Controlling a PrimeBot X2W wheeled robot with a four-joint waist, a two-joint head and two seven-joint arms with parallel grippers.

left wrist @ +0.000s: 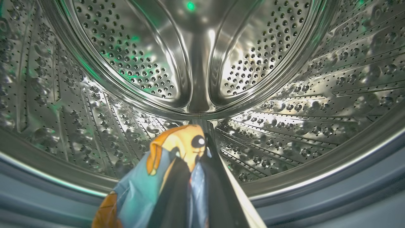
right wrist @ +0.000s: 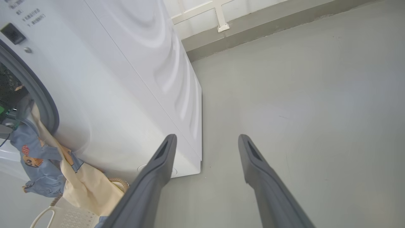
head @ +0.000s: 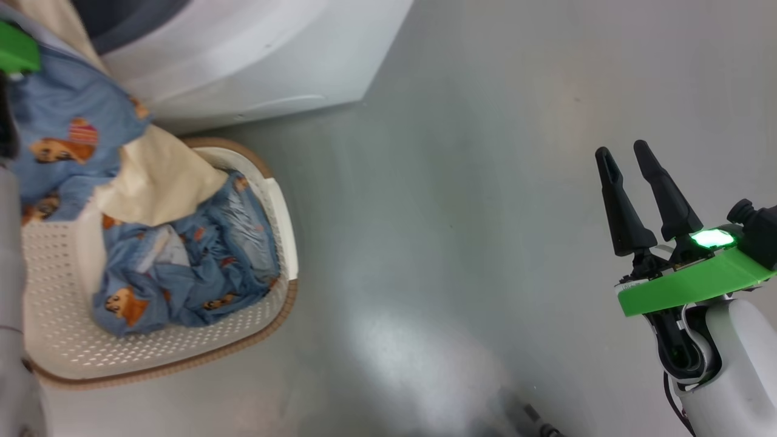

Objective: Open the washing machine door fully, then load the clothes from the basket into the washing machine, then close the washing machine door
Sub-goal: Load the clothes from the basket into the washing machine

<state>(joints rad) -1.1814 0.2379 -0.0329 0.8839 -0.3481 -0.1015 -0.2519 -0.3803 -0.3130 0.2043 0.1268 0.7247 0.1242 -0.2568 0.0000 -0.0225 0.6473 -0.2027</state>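
My left gripper (left wrist: 198,146) is shut on a light-blue garment (left wrist: 139,186) with orange cartoon faces, at the mouth of the washing machine's steel drum (left wrist: 284,126). In the head view that garment (head: 67,121) hangs from the opening down to the basket (head: 61,340), trailing a cream part (head: 164,182). More of the clothes (head: 194,273) lie in the basket. The washing machine (head: 243,54) stands just behind the basket. My right gripper (head: 622,150) is open and holds nothing, over bare floor far to the right. The washing machine door is out of view.
The grey rubber gasket (left wrist: 348,196) rings the drum mouth. In the right wrist view the washer's white side (right wrist: 126,79) stands left of my open right gripper (right wrist: 207,139), with grey floor (right wrist: 300,95) stretching to a wall base at the back.
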